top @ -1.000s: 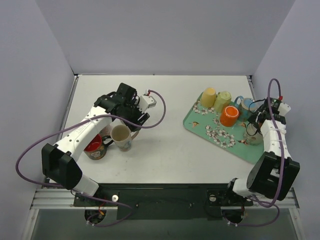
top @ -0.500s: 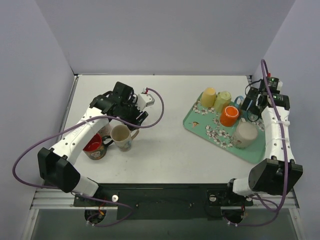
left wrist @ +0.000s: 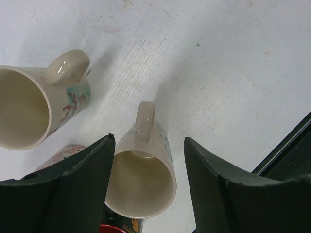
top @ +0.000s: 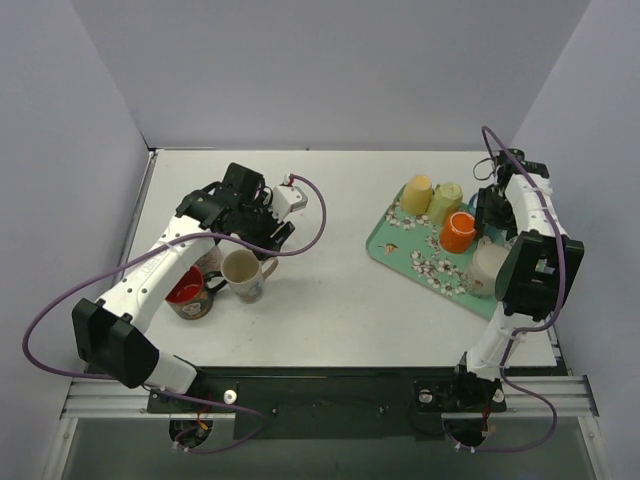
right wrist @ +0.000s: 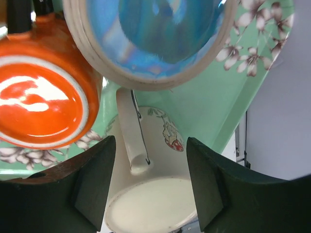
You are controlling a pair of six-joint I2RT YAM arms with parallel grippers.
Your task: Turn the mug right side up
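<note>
On the green flowered tray [top: 385, 250] a cream mug [top: 487, 268] stands upside down, base up. From the right wrist it is a cream mug [right wrist: 160, 204] with its handle towards the camera. My right gripper [top: 491, 207] hangs over the tray's far side, open; the right gripper [right wrist: 150, 141] has the mug low between its fingers without touching it. My left gripper [top: 275, 235] is open above an upright cream mug [top: 243, 268]. In the left wrist view the left gripper [left wrist: 148, 141] frames that mug [left wrist: 141, 184] without contact.
A yellow mug [top: 417, 193], a green mug [top: 446, 200] and an orange mug [top: 459, 231] stand upside down on the tray; a blue mug [right wrist: 155, 34] lies by the orange mug [right wrist: 39, 107]. A red-lined dark mug [top: 187, 293] and another cream mug [left wrist: 29, 111] stand at the left.
My right gripper has swung back and left over the tray's far side. The left arm has hardly moved.
</note>
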